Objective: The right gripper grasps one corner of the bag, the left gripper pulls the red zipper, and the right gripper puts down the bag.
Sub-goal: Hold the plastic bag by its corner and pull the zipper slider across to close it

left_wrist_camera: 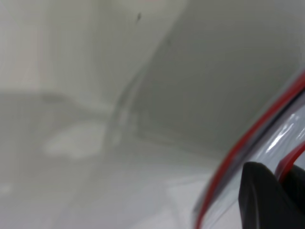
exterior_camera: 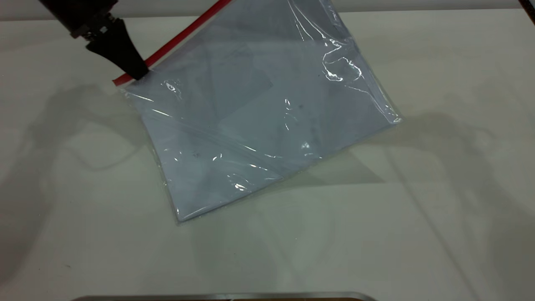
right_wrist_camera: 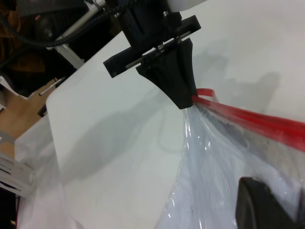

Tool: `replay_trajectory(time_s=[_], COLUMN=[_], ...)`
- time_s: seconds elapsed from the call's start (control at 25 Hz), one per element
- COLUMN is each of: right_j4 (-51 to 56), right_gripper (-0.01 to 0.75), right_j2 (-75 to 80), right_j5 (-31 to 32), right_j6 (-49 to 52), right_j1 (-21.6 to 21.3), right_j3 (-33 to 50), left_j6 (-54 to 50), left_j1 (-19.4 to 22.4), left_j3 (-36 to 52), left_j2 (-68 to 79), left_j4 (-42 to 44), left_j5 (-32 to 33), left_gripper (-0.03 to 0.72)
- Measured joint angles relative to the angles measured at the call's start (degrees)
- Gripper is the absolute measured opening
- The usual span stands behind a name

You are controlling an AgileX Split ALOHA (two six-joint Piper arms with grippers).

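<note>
Your left gripper (exterior_camera: 140, 74) is clamped right on the red zipper (exterior_camera: 175, 42) at its low end, where the strip meets the corner of the bag (exterior_camera: 259, 121). From that pinch the zipper runs straight up and away toward the far held corner, so the long axis is that diagonal and you'd pull along it, I reckon. The bag hangs tilted, its low corner touching the table (exterior_camera: 439, 234), top corner out of the exterior view. The right gripper (right_wrist_camera: 267, 207) only shows in its own wrist cam, one dark jaw against the plastic near the red strip; looks like it's gripping the bag.
</note>
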Motion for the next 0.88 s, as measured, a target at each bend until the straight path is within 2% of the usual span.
replay_trajectory(time_s=[0.24, 0.68, 0.88], right_j4=[0.6, 0.6, -0.3], right_gripper=[0.034, 0.034, 0.034], right_j2=[0.0, 0.0, 0.7], right_j5=[0.2, 0.3, -1.0], right_j6=[-0.1, -0.1, -0.1], right_j1=[0.0, 0.0, 0.0], right_j3=[0.0, 0.0, 0.0], left_j6=[-1.9, -4.4, -6.0], left_j1=[1.8, 1.8, 2.0], left_j3=[0.0, 0.0, 0.0], left_j2=[0.0, 0.0, 0.0], left_j4=[1.7, 3.0, -0.9], left_j5=[0.1, 0.2, 0.0], left_gripper=[0.072, 0.080, 0.155])
